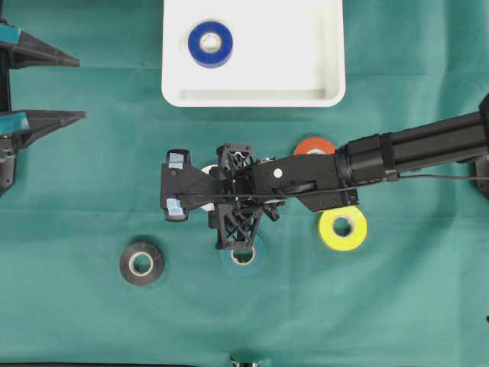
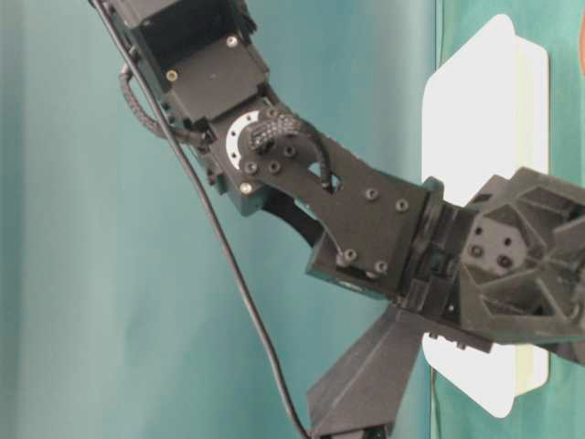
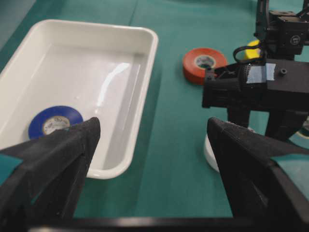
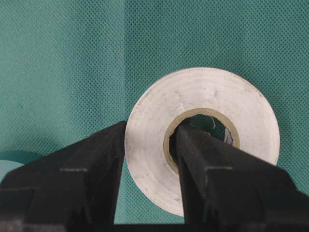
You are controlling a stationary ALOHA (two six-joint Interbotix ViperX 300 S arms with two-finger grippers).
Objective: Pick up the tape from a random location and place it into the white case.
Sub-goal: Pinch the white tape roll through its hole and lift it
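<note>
The right tool [image 4: 149,159] has closed on a white tape roll [image 4: 203,140] lying flat on the green table [image 1: 76,306], 1 finger inside the core and the other against the outer wall, pinching 1 side of the ring. From overhead, the roll is almost wholly hidden beneath the wrist, with only a sliver showing beside the black frame. The left tool [image 3: 154,159] hangs open and idle near the white case [image 1: 252,95], which sits at the far edge of the table with 1 blue roll [image 1: 210,43] already inside.

4 more rolls lie on the cloth: orange [image 1: 313,145], yellow [image 1: 341,228], black [image 1: 141,263] and a teal one [image 1: 244,256] partly under the arm. Whether the white roll has left the cloth yet is hard to judge from these angles; it appears to rest there.

The step in hand looks to be the lift. It would go best as a straight vertical rise, keeping the pinch firm so the ring does not swing on its 1-sided hold, then a carry over the near rim to the open floor of the case, clear of the blue roll, before letting go low.
</note>
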